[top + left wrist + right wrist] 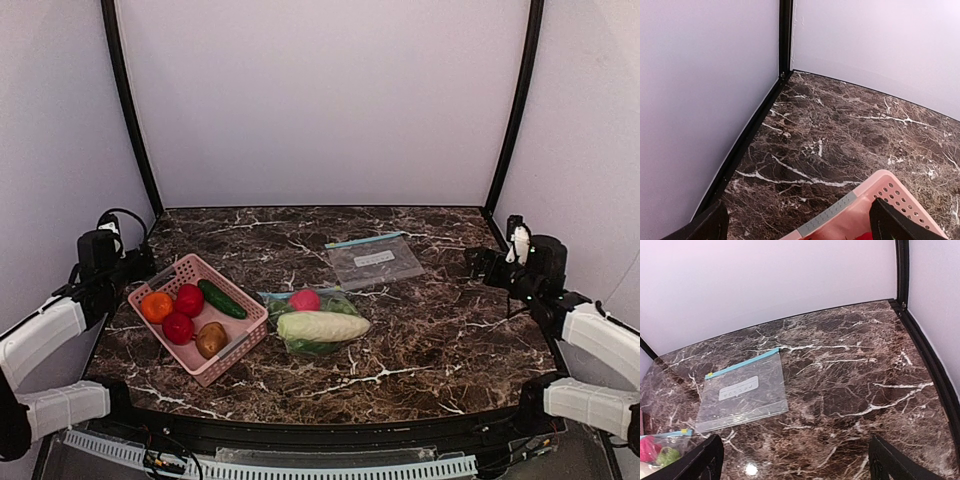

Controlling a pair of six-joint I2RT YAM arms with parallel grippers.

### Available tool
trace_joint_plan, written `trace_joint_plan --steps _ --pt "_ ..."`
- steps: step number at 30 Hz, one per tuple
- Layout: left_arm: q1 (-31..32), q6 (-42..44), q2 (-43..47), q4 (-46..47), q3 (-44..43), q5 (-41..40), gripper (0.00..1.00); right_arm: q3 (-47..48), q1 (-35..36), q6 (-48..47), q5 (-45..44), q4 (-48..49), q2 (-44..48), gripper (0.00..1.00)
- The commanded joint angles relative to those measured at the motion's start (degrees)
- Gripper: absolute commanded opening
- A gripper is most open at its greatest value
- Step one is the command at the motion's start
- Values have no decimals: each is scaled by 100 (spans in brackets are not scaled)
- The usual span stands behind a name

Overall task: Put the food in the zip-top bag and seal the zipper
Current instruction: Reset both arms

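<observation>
Seen from above, the pale cabbage, pink round piece and green leaves lay at the zip-top bag, just right of the pink basket. An empty bag lay farther right, behind it. Only the wrist cameras showed the fingers: the left gripper and right gripper both gaped wide, holding nothing. The right wrist view caught the food bag's teal zipper.

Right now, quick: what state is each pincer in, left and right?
Left pincer: open, fingers spread wide, holding nothing.
Right pincer: open, fingers spread wide, holding nothing.
</observation>
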State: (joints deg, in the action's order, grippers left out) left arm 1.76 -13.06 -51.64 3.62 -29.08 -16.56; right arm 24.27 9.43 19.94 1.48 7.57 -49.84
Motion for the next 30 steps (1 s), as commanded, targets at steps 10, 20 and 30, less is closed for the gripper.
trace_joint_plan --steps 10,20,30 --pt "-27 740 -57 2641 1426 -868 99 -1077 -11 -1391 -881 2352 4 99" --pt "-27 850 263 3224 2032 -950 99 -1271 -13 -1502 -1019 2555 215 99" --pt "-27 778 243 3402 2143 -1106 99 -1302 -12 -1502 -1013 2574 262 98"
